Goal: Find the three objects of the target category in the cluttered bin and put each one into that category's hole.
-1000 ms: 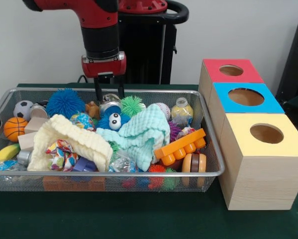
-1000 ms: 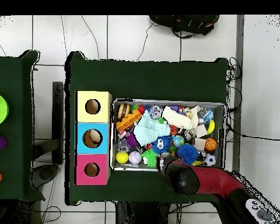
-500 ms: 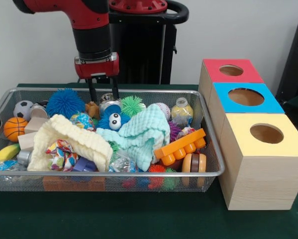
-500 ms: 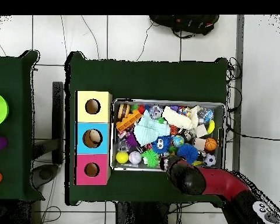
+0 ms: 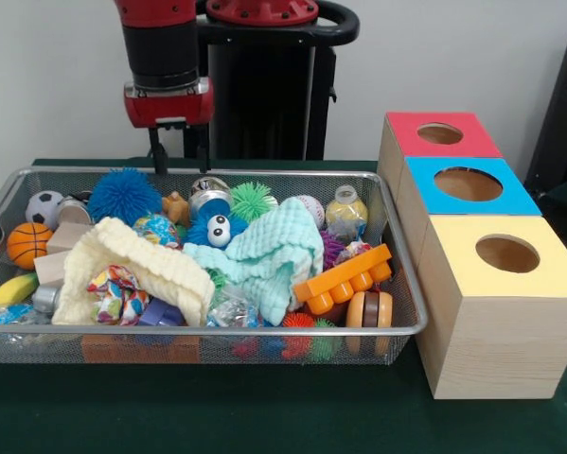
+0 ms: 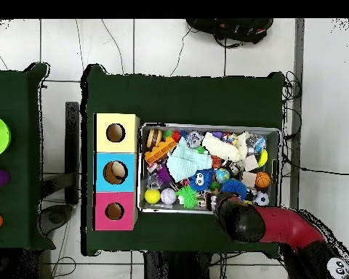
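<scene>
Your claw (image 5: 178,151) hangs above the far rim of the wide, shallow silver wire-mesh bin (image 5: 217,331), its two dark fingers parted with nothing between them. It carries no toy.

Judging by how things lie, you are at the start of the sorting. The small tan-brown plush animal (image 5: 175,206) sits inside the bin, just below the claw and a little toward the camera side, wedged between the blue spiky rubber ball (image 5: 124,194) and a silvery round tin (image 5: 207,200). No other plush of that kind shows; if two more exist they are likely under the cream knitted cloth (image 5: 136,265) or the mint knitted cloth (image 5: 269,253), so expect some digging. The round hole (image 5: 440,133) in the red top of the pale wooden box (image 5: 397,156) lies well off to the side of the claw, beyond the bin's end, and I cannot tell whether anything is in it. From overhead the arm covers the plush, so that view does not help.

As for how the plush points: it seems to sit roughly upright, head uppermost, its long axis near vertical, though it is small and partly hidden, so treat that as a guess. Which way its face is turned I cannot make out.

Bin and boxes stand on the dark green counter (image 5: 264,416).
</scene>
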You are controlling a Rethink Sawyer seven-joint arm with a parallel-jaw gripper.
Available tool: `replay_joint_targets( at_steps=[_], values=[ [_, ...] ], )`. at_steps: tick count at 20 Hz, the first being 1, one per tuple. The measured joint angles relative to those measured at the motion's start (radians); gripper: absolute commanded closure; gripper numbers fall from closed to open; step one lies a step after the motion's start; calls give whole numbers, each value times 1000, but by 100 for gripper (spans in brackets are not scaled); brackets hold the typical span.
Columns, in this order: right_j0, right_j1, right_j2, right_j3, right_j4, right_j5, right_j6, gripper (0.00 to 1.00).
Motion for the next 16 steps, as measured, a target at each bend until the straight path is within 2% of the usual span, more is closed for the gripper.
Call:
replay_joint_targets(
  at_steps=[2,4,8,16],
  values=[
    [7,-18,-3,-2,-1,13,0,0],
    [54,-51,-31,-23,-12,37,0,0],
    [114,-73,-58,-51,-27,42,0,0],
    [208,-73,-115,-94,-34,27,0,0]
  ],
)
